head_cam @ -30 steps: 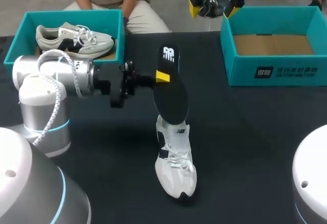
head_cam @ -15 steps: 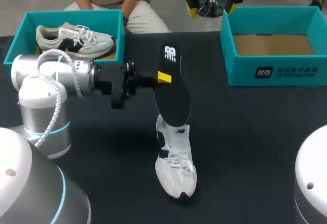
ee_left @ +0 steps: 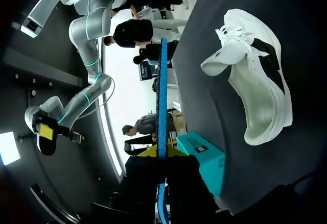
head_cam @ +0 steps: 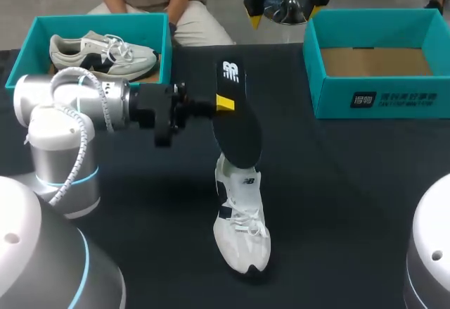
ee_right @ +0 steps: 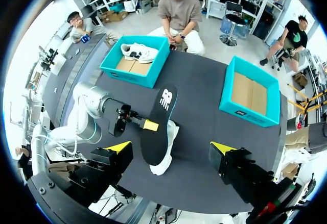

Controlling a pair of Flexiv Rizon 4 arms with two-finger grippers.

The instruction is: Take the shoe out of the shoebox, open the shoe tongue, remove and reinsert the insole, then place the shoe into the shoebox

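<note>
Insole (head_cam: 237,129) is held roughly flat in the head view, its side edge pinched by the left gripper (head_cam: 223,103). Its near end is over the heel of the white shoe (head_cam: 242,217) lying mid-tabletop (head_cam: 337,182), probably lined up for reinsertion. The empty shoebox (head_cam: 380,98) waits at the far right corner. The left wrist view shows the insole edge-on between clamped fingers, with the tongue-up shoe beside it. The right wrist view looks down from high up, and the right gripper (ee_right: 171,150) is spread wide and empty, presumably keeping clear.
</note>
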